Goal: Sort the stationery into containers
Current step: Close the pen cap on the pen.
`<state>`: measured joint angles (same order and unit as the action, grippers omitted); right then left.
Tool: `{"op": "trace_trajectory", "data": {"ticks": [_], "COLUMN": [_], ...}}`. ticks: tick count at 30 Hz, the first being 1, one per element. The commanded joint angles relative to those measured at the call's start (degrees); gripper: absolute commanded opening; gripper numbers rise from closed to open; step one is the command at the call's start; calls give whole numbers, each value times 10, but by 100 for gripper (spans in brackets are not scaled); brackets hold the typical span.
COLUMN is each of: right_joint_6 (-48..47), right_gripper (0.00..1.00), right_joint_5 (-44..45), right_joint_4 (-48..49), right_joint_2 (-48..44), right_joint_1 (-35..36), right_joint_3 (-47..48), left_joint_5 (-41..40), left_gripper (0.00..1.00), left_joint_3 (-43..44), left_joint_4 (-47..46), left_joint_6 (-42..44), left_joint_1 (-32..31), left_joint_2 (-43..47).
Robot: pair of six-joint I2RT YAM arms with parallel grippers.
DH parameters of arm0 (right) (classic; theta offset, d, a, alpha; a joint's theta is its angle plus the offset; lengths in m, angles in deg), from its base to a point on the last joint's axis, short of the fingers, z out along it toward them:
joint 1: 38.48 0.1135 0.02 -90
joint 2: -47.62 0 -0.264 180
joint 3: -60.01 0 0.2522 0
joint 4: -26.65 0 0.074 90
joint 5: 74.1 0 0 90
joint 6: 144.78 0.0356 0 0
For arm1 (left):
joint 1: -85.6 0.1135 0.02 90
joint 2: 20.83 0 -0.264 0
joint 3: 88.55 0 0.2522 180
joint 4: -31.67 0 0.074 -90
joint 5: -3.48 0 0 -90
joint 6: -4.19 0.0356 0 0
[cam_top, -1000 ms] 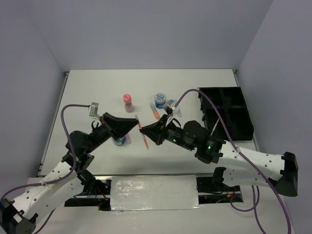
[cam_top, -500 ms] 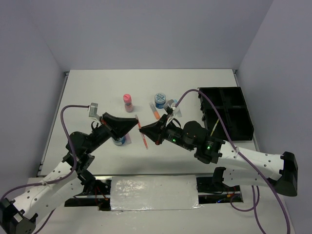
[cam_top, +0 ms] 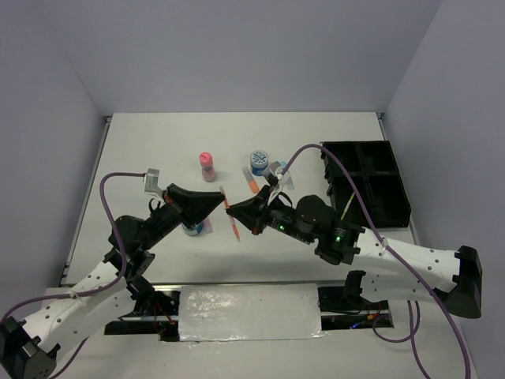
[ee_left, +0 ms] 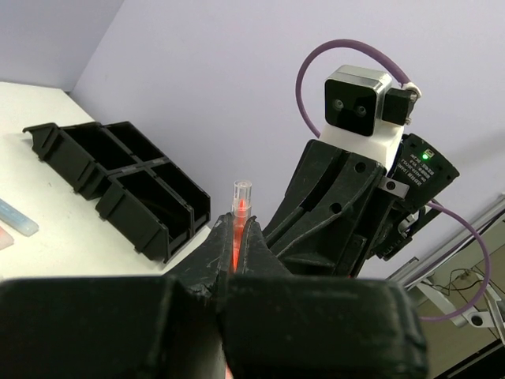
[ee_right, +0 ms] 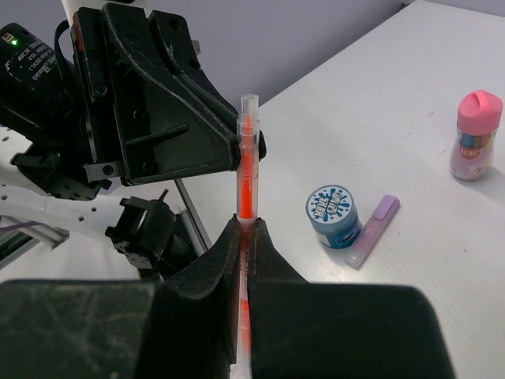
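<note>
Top external view: my left gripper (cam_top: 222,200) and right gripper (cam_top: 231,214) are both clamped on one thin orange pen (cam_top: 236,230), tips almost meeting, pen held clear above the table (cam_top: 158,150). Risk: if either arm moves before the other lets go, the pen may bend, twist out or drop below the jaws. The black tray (cam_top: 394,193) lies well apart, behind my right jaws. Writing: small print on the arm housing (ee_right: 35,63), unreadable; the tub (ee_right: 332,215) lid shows pattern only

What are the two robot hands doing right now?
Left gripper: shut on the orange pen.
Right gripper: shut on the same orange pen.
</note>
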<state>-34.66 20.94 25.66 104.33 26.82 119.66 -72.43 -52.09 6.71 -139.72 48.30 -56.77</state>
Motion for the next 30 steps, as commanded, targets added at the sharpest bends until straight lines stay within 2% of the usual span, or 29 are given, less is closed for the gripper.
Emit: {"op": "trace_trajectory", "data": {"ticks": [1, 30], "right_joint_6": [-12, 7], "right_gripper": [0, 0], "right_joint_5": [1, 33], "right_joint_4": [177, 125], "right_joint_2": [-13, 16], "right_joint_1": [-7, -35], "right_joint_3": [79, 192], "left_joint_5": [92, 48], "left_gripper": [0, 0], "left_joint_3": [-29, -30], "left_joint_4": [78, 77], "left_joint_6": [10, 48], "left_joint_1": [-30, -82], "left_joint_2": [-25, -52]}}
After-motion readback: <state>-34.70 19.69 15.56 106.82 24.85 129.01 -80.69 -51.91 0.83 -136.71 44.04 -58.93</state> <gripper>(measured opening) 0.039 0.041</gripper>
